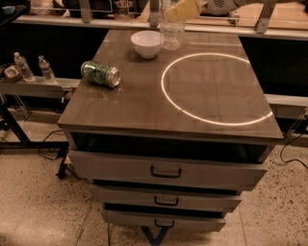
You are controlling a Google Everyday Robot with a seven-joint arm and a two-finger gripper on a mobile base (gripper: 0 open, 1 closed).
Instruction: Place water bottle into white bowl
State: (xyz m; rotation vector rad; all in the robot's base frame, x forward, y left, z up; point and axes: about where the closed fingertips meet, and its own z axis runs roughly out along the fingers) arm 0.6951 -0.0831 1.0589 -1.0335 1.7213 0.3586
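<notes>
The water bottle (172, 32) is clear and ribbed; only its lower part shows, as its top runs off the upper edge. It is upright just right of the white bowl (146, 43), which stands at the far middle of the cabinet top (144, 103). My gripper (182, 9), with tan fingers (185, 8), comes in from the upper right and is shut on the bottle's upper body. I cannot tell whether the bottle's base touches the surface.
A green patterned can (100, 73) lies on its side at the left of the cabinet top. Two tiny clear bottles (23, 66) stand on a low shelf at the left. A bright ring of light (211, 120) marks the right half. Drawers (166, 170) are below.
</notes>
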